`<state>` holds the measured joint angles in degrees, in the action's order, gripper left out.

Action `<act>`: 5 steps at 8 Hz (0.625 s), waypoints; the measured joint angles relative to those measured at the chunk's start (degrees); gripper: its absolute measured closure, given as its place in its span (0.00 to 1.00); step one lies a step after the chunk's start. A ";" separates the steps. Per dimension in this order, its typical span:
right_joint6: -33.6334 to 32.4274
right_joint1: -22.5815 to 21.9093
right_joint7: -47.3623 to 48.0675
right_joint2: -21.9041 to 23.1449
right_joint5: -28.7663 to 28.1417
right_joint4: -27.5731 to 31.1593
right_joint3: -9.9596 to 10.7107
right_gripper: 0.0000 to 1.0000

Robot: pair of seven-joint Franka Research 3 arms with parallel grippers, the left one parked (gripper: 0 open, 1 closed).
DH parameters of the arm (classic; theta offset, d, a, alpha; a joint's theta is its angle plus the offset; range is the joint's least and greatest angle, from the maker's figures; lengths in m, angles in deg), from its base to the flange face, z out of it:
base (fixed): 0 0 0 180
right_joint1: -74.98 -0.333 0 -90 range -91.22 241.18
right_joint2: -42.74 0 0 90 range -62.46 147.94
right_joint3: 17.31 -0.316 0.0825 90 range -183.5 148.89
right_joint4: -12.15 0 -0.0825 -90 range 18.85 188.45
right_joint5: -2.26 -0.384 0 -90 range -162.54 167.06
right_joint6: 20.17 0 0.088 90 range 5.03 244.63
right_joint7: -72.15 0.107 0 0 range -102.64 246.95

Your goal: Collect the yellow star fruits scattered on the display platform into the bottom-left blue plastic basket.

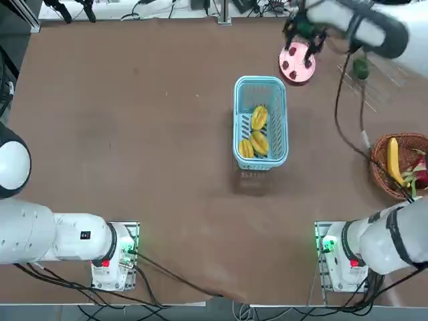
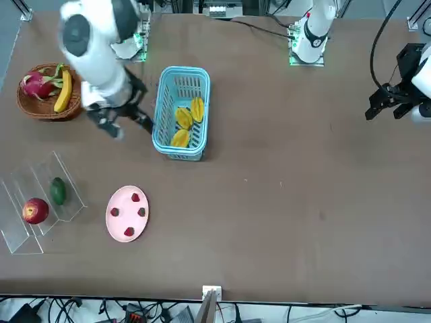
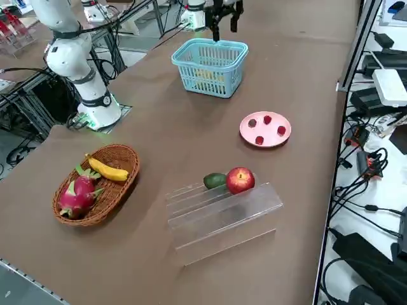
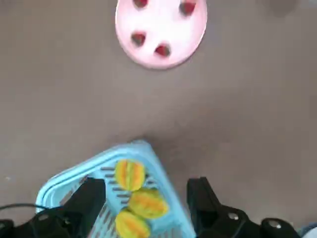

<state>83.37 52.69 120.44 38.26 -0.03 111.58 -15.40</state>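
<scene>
Now all three star fruits [image 1: 257, 134] lie in the blue basket [image 1: 261, 83]; right gripper [image 4: 146, 196] hangs above, fingers wide and empty, only needing to retreat.

A round pink plate [image 2: 126, 214] carries small red fruits; a brown wicker basket [image 2: 30, 105] holds a yellow banana [image 2: 64, 91].

Counter [image 1: 134, 134]: brown matte top, filling most of the top and front views.
Counter edge: straight pale rim [image 3: 353, 44] along one long side in the right side view.
Cables [image 3: 369, 190]: black leads and power bricks massed on a white surface beyond that edge.
White box [image 3: 389, 86]: resting among the cables just off the edge.
Frame [image 3: 38, 95]: dark metal struts below the opposite edge.
Light: even, soft shadows.
</scene>
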 joint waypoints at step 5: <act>-18.26 14.17 -31.35 0.46 2.70 -13.27 0.51 0.00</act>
<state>65.11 66.86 89.09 38.72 2.67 98.32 -14.89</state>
